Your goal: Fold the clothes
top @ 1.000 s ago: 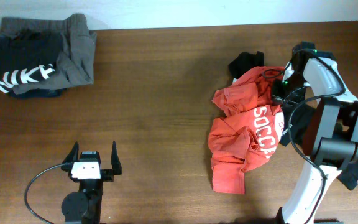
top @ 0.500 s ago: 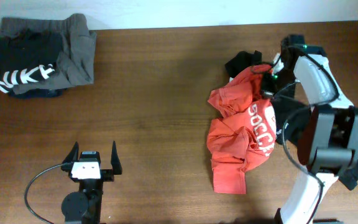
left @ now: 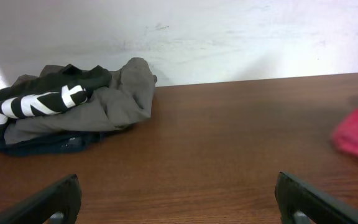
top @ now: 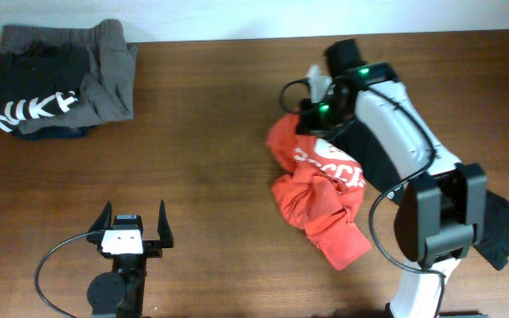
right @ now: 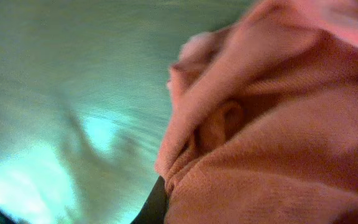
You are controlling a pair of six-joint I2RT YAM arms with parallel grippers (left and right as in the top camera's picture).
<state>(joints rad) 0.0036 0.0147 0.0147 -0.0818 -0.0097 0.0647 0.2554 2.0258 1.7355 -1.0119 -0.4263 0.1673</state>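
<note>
Lettering on red shirt (top: 309, 199): white, blurred, probably "SOCC…". Shirt is bunched right of centre on table (top: 219, 177), its upper edge apparently pinched by the closed right gripper (top: 306, 104). "NIKE" is read on grey-black pile (top: 56, 79) in the far-left corner. Left gripper (top: 133, 225) is held wide open, well apart from both.

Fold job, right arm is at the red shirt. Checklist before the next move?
1. Grip: right gripper shut on the red shirt, ok. It sits at the shirt's upper edge, and the wrist view is full of red fabric.
2. Shirt lying flat: not ok. It is crumpled in a heap with the lettering creased.
3. Helper arm free: left gripper open over bare table, apart from any cloth, ok.
4. Which part of the shirt is gripped: cannot tell, the wrist view is blurred.
5. Finished stack out of the way: folded pile at the far-left corner, apart from the shirt, ok.
</note>
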